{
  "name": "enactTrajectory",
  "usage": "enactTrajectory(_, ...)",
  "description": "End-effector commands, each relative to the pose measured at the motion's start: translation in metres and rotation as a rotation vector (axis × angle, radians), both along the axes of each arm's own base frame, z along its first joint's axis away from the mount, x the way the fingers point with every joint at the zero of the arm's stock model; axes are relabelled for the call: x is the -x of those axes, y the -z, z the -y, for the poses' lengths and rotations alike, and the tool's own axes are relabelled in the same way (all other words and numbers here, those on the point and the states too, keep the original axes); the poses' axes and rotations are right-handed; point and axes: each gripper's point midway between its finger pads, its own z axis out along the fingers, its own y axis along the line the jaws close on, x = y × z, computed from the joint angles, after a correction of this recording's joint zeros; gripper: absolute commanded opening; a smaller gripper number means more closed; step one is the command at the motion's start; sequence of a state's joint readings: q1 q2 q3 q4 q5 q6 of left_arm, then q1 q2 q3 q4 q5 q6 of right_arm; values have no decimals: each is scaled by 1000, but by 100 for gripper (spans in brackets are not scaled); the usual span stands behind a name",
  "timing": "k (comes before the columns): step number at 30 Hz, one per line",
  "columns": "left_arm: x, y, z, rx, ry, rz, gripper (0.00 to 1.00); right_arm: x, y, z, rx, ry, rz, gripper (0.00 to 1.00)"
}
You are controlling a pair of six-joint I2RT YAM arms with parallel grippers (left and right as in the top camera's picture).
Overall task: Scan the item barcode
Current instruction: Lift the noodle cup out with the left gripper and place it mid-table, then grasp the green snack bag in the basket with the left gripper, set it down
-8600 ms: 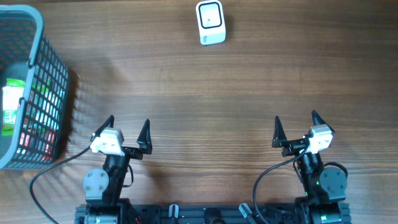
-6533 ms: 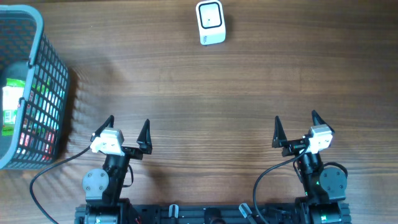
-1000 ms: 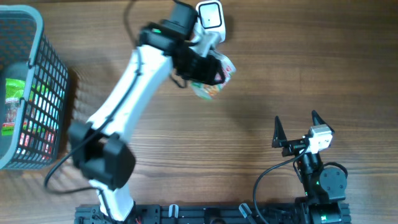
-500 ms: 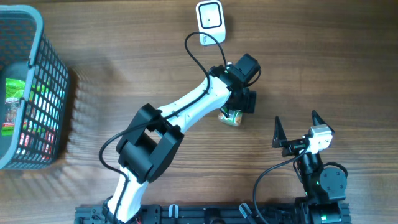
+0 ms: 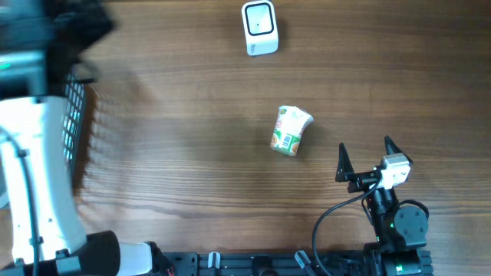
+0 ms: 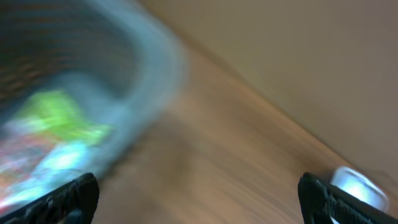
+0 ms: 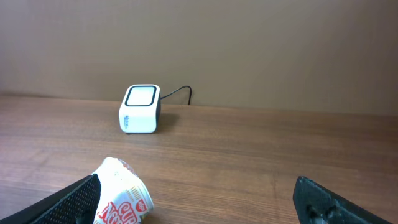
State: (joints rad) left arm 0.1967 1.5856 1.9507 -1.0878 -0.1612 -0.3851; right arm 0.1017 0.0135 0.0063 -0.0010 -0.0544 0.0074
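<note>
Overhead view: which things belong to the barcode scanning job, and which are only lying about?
Job in hand:
- cup noodles, lying on its side
- barcode scanner
- basket
- packets inside it, blurred

Lying about:
- nothing seen

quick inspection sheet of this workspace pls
surface: wooden table, nothing spilled seen
job's things: cup noodle lying on its side, set down by the left arm; scanner at the far edge; basket at the left edge, mostly hidden
clutter: none seen
grippers: left gripper jaws open, empty, near the basket; right gripper jaws open, empty, parked
cables: scanner cable trails behind it; black cable by the right base
surroundings: plain beige wall
</note>
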Motion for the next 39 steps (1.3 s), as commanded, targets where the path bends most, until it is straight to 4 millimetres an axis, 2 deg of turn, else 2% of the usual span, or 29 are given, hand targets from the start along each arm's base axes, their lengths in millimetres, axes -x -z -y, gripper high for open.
enactTrajectory(1, 62, 17, -117, 15, -314, -87, 100, 0, -1, 2, -12, 12, 6, 100)
enactTrajectory(2, 84, 28, -146, 36, -401, -127, 100, 0, -1, 2, -12, 12, 6, 100)
enactTrajectory(4, 110, 48, -181, 70, -502, -189, 100, 0, -1, 2, -12, 12, 6, 100)
enactTrajectory(6, 123, 79, -206, 105, -467, -282, 100, 0, -1, 2, -12, 12, 6, 100)
enactTrajectory(8, 125, 117, -219, 139, -403, -394, 100, 0, -1, 2, -12, 12, 6, 100)
enactTrajectory(10, 120, 157, -220, 213, -340, -486, 100, 0, -1, 2, -12, 12, 6, 100)
enactTrajectory(12, 105, 193, -214, 268, -178, -539, 100, 0, -1, 2, -12, 12, 6, 100)
enactTrajectory(14, 90, 221, -212, 300, -53, -544, 100, 0, -1, 2, -12, 12, 6, 100)
enactTrajectory(16, 78, 235, -215, 300, 9, -528, 100, 0, -1, 2, -12, 12, 6, 100)
enactTrajectory(19, 59, 258, -231, 245, 64, -505, 100, 0, -1, 2, -12, 12, 6, 100)
enactTrajectory(21, 50, 278, -230, 225, 125, -527, 100, 0, -1, 2, -12, 12, 6, 100)
enactTrajectory(24, 45, 306, -223, 247, 163, -575, 100, 0, -1, 2, -12, 12, 6, 100)
enactTrajectory(25, 46, 322, -219, 260, 170, -615, 100, 0, -1, 2, -12, 12, 6, 100)
enactTrajectory(27, 53, 347, -210, 281, 179, -687, 100, 0, -1, 2, -12, 12, 5, 100)
enactTrajectory(31, 67, 380, -192, 318, 194, -759, 100, 0, -1, 2, -12, 12, 6, 100)
enactTrajectory(32, 70, 384, -190, 329, 193, -765, 87, 0, -1, 2, -12, 12, 6, 100)
enactTrajectory(34, 73, 388, -185, 343, 198, -773, 52, 0, -1, 2, -12, 12, 6, 100)
enactTrajectory(36, 69, 388, -177, 381, 218, -741, 45, 0, -1, 2, -12, 12, 6, 100)
enactTrajectory(37, 68, 387, -172, 404, 228, -728, 37, 0, -1, 2, -12, 12, 6, 100)
enactTrajectory(38, 66, 386, -169, 421, 236, -717, 9, 0, -1, 2, -12, 12, 6, 100)
enactTrajectory(39, 65, 386, -165, 437, 244, -706, 4, 0, -1, 2, -12, 12, 6, 100)
